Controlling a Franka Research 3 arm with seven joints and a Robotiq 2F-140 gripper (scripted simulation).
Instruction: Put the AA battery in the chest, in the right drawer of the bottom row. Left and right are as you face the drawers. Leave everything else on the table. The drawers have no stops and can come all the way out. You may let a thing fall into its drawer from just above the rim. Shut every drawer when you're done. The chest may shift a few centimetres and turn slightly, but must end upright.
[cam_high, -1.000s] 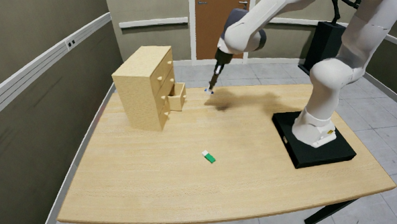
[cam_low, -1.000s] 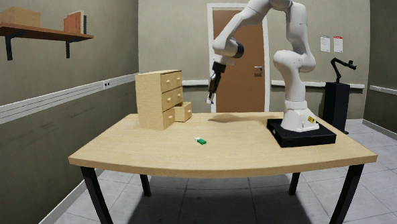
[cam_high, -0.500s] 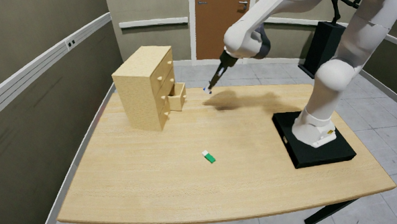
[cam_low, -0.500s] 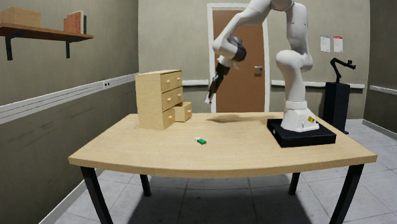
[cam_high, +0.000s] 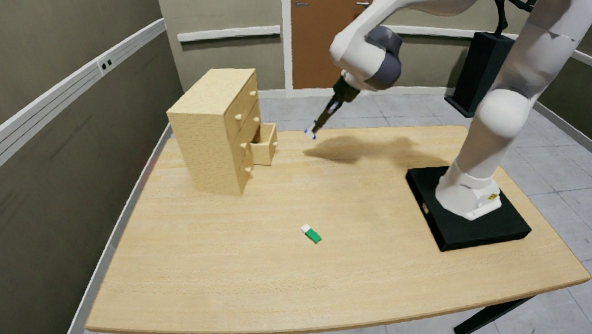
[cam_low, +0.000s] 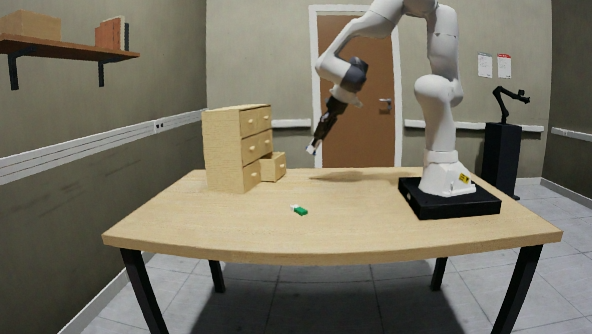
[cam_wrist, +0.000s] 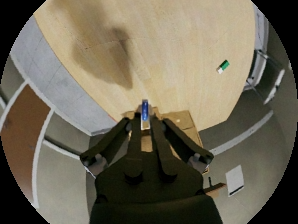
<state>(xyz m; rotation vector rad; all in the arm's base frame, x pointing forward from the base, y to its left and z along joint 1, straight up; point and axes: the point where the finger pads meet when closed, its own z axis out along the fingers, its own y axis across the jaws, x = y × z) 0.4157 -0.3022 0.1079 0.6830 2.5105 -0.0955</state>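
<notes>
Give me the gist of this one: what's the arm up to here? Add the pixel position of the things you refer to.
The Franka arm's gripper (cam_high: 314, 131) (cam_low: 313, 145) (cam_wrist: 144, 109) is shut on the AA battery (cam_high: 310, 133) (cam_low: 310, 149) (cam_wrist: 145, 110), held in the air beside the wooden chest (cam_high: 205, 145) (cam_low: 223, 150) (cam_wrist: 184, 120). The chest's bottom right drawer (cam_high: 262, 154) (cam_low: 273, 169) stands pulled out; the others look shut. The battery is not in it yet. A green-and-white eraser (cam_high: 311, 234) (cam_low: 299, 210) (cam_wrist: 223, 66) lies on the table (cam_high: 360, 270) (cam_low: 350, 235) (cam_wrist: 175, 50).

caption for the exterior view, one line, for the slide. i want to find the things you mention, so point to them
Tool (cam_high: 311, 131) (cam_low: 312, 149) (cam_wrist: 144, 109) grips the blue-and-white battery (cam_high: 310, 133) (cam_low: 310, 149) (cam_wrist: 145, 109), raised beside the open bottom-right drawer (cam_high: 263, 153) (cam_low: 273, 168).
</notes>
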